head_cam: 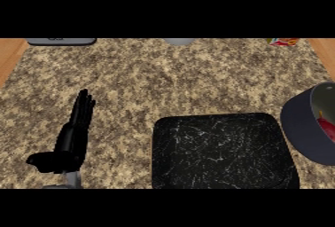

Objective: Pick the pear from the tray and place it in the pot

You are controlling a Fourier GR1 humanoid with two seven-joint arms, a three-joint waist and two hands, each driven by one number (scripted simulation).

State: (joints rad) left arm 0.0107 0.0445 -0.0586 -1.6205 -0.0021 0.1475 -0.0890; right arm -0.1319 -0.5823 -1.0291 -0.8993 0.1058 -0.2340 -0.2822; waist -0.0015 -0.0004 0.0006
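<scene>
Pot [302,129] half beyond right edge

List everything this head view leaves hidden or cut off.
- Right hand: nowhere in the head view.
- Pot: cut by the right edge; a red bit inside is too small to name.
- Pear: none shows on the tray; whether it lies in the pot cannot be told.
- Dark grey object, pale grey object and red-yellow packet: cut by the top edge, unidentifiable.
- Left hand: open, its forearm cut by the lower edge.
</scene>
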